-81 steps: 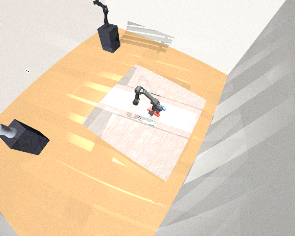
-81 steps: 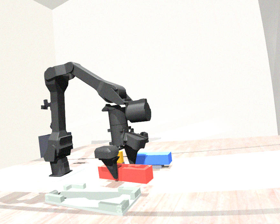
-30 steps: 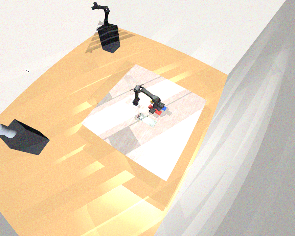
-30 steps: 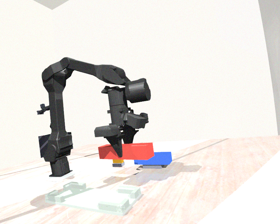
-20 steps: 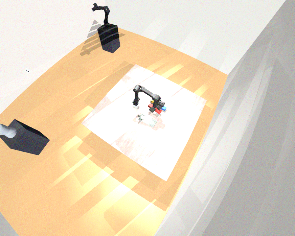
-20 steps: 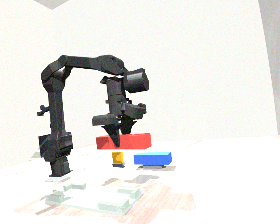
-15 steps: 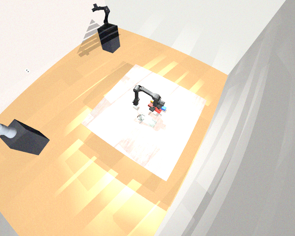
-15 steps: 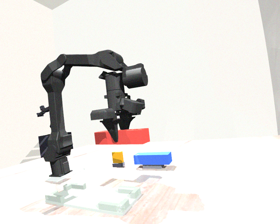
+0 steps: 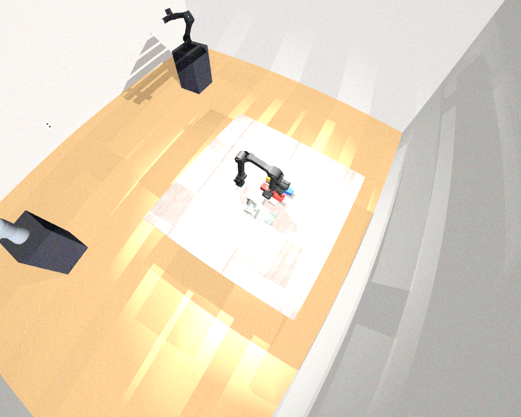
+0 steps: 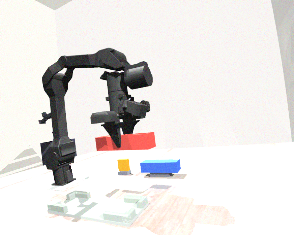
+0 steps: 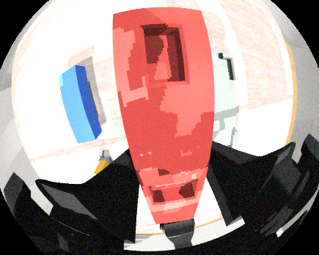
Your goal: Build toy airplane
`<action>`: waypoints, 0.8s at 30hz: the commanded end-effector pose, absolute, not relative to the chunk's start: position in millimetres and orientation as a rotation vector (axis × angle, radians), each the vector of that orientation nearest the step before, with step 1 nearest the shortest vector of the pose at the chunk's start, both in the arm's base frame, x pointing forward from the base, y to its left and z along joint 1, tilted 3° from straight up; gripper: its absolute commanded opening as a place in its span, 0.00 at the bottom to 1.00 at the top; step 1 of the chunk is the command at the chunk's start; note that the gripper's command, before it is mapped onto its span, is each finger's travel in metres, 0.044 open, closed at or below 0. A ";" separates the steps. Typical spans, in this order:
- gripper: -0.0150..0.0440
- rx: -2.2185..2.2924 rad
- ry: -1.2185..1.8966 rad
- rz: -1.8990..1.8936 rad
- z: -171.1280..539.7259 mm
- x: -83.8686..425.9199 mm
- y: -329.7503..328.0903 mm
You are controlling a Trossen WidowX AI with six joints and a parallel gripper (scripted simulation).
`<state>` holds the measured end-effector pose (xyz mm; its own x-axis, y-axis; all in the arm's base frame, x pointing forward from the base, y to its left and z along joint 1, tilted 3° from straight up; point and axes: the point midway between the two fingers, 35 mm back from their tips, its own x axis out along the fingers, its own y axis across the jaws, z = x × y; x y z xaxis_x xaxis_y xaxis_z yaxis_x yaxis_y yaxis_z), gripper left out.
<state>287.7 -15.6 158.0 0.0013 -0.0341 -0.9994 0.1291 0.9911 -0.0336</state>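
The red fuselage point(image 9: 279, 197) point(image 10: 139, 141) point(image 11: 169, 121) is held well above the table by my gripper point(image 10: 124, 140) point(image 11: 181, 199), which is shut across it near the narrower tail end. Both sockets face up in the wrist view. The pale green jig point(image 9: 266, 215) point(image 10: 85, 216) point(image 11: 224, 104) lies on the table, with its cradle holding nothing; it is to the right of the fuselage in the wrist view. The blue wing point(image 9: 289, 191) point(image 10: 159, 166) point(image 11: 81, 106) stands on its grey tab behind the jig. The yellow tail fin point(image 9: 267, 179) point(image 10: 123, 165) point(image 11: 101, 167) stands beside it on a grey base.
The arm's base point(image 9: 239, 181) point(image 10: 63, 175) stands left of the parts. Dark pedestals point(image 9: 193, 71) point(image 9: 45, 247), one with another black arm point(image 9: 188, 27) on it, stand far off at the floor's edge.
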 end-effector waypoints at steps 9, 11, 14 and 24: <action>0.25 0.050 1.568 -0.108 141.3 289.7 -50.5; 0.25 0.045 1.568 -0.105 138.6 289.6 -56.5; 0.25 0.039 1.568 -0.100 134.5 289.1 -65.4; 0.25 0.018 1.569 -0.083 120.8 285.2 -95.0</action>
<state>287.2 -86.0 125.2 0.0009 -0.0380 -0.9993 0.0728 0.9966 -0.0379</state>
